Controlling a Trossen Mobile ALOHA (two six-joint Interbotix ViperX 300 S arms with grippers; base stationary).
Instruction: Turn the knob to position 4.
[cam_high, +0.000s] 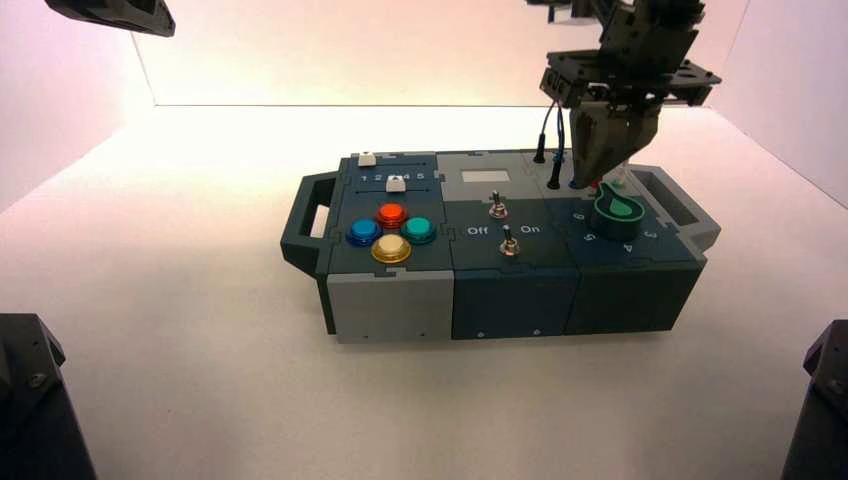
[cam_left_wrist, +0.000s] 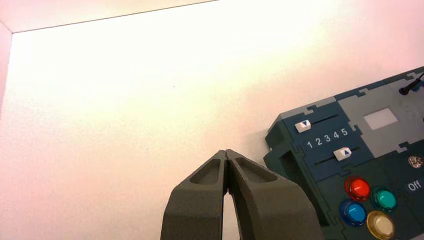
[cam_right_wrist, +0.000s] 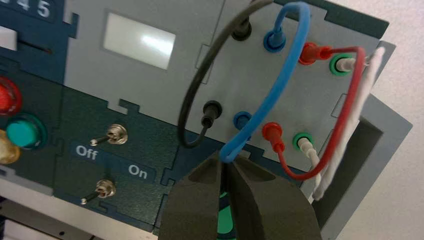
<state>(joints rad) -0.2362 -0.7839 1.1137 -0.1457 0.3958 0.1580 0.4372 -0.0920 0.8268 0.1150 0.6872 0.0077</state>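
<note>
High view: right tool (cam_high: 604, 150), closed, above box (cam_high: 484, 250) near knob (cam_high: 615, 212); left tool (cam_high: 125, 14) closed, parked aside.

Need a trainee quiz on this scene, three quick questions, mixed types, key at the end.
1. Which round push button sits nearest the front edge of the grey and dark-blue box?
a) blue
b) red
c) yellow

2. True or false: the teal-green round knob with a teardrop pointer is on the box's right part.

3. Fill in: the ____ arm's black tool is above the box.

Key: 1 c; 2 true; 3 right
</note>
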